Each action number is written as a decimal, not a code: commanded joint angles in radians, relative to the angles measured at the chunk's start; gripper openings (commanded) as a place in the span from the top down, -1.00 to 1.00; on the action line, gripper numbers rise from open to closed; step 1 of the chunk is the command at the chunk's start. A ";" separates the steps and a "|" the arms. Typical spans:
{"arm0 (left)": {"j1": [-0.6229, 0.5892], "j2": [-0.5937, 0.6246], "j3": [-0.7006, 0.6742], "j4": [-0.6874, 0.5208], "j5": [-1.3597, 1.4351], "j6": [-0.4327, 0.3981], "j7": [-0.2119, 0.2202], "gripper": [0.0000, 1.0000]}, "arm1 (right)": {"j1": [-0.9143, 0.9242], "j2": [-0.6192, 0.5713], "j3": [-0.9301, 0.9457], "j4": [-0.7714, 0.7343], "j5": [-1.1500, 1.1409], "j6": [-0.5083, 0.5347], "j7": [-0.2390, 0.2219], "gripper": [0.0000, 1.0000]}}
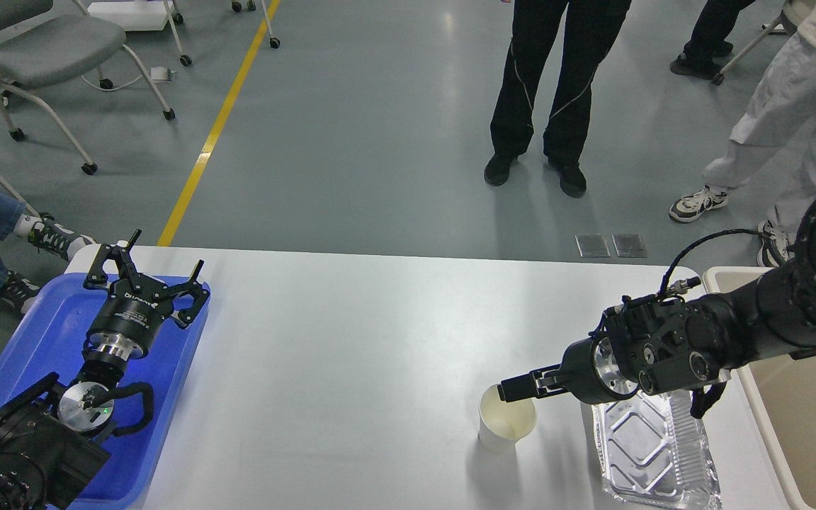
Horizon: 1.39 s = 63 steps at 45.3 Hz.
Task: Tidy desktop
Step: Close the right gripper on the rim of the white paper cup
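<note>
The white desktop carries a white paper cup standing upright at the front right and an empty foil tray just right of it. My right gripper reaches in from the right, points left, and its tip sits at the cup's top rim. It is seen side-on, so its fingers cannot be told apart. My left gripper is open and empty, its fingers spread above the far end of the blue tray.
A beige tub stands off the desktop's right edge. The blue tray overhangs the left edge. People stand on the floor beyond the far edge, and wheeled chairs are at the back left.
</note>
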 commanded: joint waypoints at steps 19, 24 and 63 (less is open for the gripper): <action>0.000 0.000 0.000 0.001 0.000 0.000 0.000 -1.00 | -0.169 0.007 -0.002 -0.088 -0.004 -0.075 0.006 -0.89; 0.000 0.000 0.000 0.001 0.000 0.000 0.000 -1.00 | -0.180 0.006 -0.003 -0.099 -0.004 -0.090 0.006 -0.47; 0.000 0.000 0.000 0.001 0.000 0.000 0.000 -1.00 | -0.099 0.010 -0.039 -0.070 0.017 -0.177 0.130 1.00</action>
